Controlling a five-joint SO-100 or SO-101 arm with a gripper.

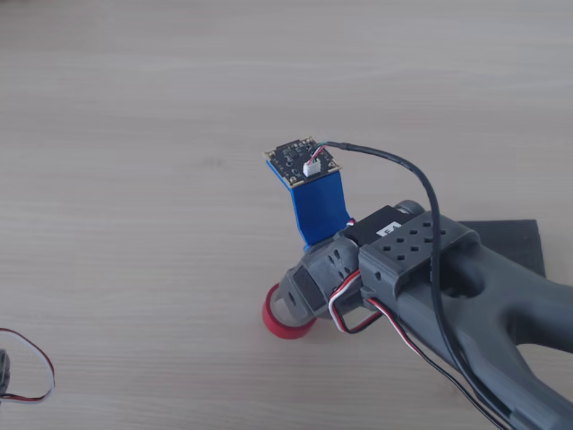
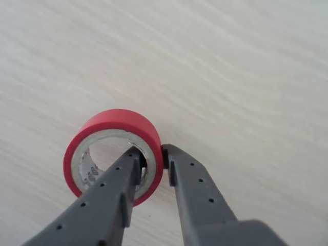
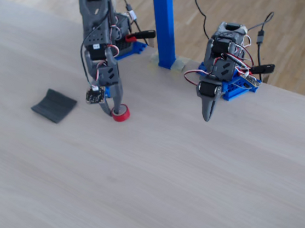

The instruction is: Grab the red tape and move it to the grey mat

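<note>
The red tape [image 2: 118, 123] lies flat on the pale wooden table, its whitish core ring facing up. My gripper [image 2: 151, 151] has one finger inside the ring and the other outside, closed on the roll's wall. In the fixed view the gripper [image 3: 116, 110] points straight down onto the tape [image 3: 122, 116]. In the other view the tape [image 1: 279, 327] peeks out from under the wrist and the fingertips are hidden. The grey mat [image 3: 54, 105] lies flat to the left of the tape in the fixed view, about a hand's width away. It also shows behind the arm in the other view [image 1: 510, 237].
A second arm [image 3: 211, 93] stands at the table's far edge on the right, its gripper hanging down. A blue post [image 3: 164, 22] stands between the two arm bases. A thin red wire loop [image 1: 31, 367] lies at the lower left of the other view.
</note>
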